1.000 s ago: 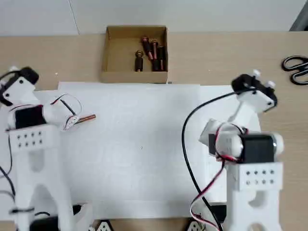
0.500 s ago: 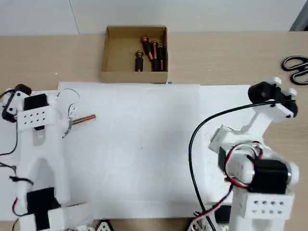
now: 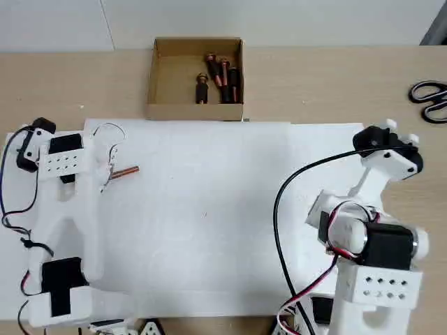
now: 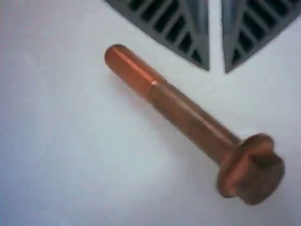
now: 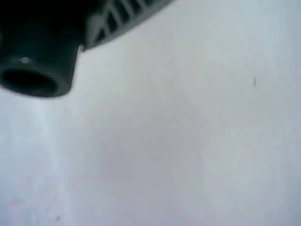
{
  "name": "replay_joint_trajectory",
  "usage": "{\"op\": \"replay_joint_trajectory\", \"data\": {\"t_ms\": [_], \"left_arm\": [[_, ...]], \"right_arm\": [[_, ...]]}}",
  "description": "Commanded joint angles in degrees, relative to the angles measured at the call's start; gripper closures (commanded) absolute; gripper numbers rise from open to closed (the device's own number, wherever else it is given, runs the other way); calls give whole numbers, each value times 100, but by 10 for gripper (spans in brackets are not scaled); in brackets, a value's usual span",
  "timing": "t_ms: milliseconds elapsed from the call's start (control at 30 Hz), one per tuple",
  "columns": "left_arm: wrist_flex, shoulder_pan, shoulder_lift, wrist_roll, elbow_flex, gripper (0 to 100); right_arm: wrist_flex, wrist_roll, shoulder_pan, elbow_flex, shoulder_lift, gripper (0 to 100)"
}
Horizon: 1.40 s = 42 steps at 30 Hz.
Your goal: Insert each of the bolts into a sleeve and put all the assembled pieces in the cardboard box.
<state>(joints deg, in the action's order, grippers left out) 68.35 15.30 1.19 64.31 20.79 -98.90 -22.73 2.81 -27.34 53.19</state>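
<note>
While bolt (image 4: pixel 188 120) lies near paper (image 3: pixel 209 230) edge beside parted left end effector (image 4: pixel 215 63) | right end effector (image 5: pixel 77 40) apparently clamps sleeve (image 5: pixel 35 70)

And there it was: the high camera hung fixed above the table (image 3: pixel 314 77), looking almost straight down, with the arm bases at the near edge, the cardboard box (image 3: pixel 162 77) at the far side and the whole white sheet (image 3: pixel 209 230) in frame. The left wrist camera sat very low over that sheet, peering past the left gripper (image 4: pixel 215 66) at the copper bolt (image 4: pixel 183 117), the same bolt the overhead caught beside the left arm (image 3: pixel 66 202). Over by the right arm (image 3: pixel 370 237), the right wrist camera hugged the sheet just as closely, a dark sleeve (image 5: pixel 35 70) at its frame edge, and shared the white paper with the overhead.
</note>
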Motion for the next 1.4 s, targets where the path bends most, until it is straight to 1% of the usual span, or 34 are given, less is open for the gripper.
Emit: {"op": "replay_joint_trajectory", "data": {"t_ms": [0,100,200,300,500,600,767,867,1200,1367], "left_arm": [[-255,0,26,35,-22,988],[-343,-9,26,35,4,979],[-352,-26,26,35,40,917],[-369,-18,26,281,163,867],[-404,-35,26,352,426,867],[-818,-18,26,360,673,867],[-1890,0,26,360,1262,867],[-2268,0,26,360,1437,867],[-2796,-9,-9,360,1464,864],[-2857,0,-756,360,1253,863]], "right_arm": [[-22,70,57,-62,-22,996],[-22,70,57,-114,-22,995],[-22,70,48,-114,-22,995],[-22,70,48,-114,-22,995],[-22,70,48,-114,-22,995],[-22,70,48,-114,-22,995],[-22,70,48,-114,-22,995],[-22,70,40,-105,-22,995],[-22,70,40,-105,-22,995],[-22,70,48,-105,-22,995]]}}
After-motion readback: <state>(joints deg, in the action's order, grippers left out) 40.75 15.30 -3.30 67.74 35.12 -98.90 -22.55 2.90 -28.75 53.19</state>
